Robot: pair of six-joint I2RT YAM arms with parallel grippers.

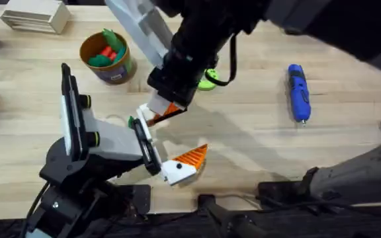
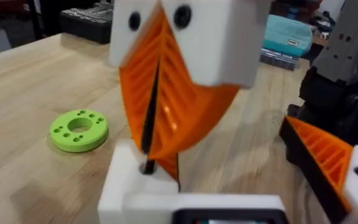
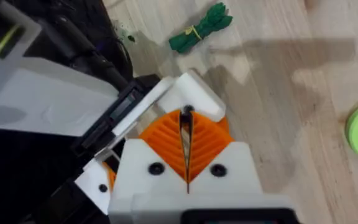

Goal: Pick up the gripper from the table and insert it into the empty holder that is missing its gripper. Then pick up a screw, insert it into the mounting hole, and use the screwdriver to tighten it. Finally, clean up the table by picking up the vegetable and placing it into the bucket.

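Holder, the white wedge with an orange ribbed pad on one finger of the left gripper, sits near the middle of the bench, while the other finger, well apart from it, also carries an orange ribbed pad, so this gripper stands open. The right gripper reaches across with its orange pads pressed together and tips at the holder; a thin dark thing between them cannot be identified. The vegetable lies on the bench just beside, the bucket stands toward the far left corner, and the screwdriver lies toward the right edge.
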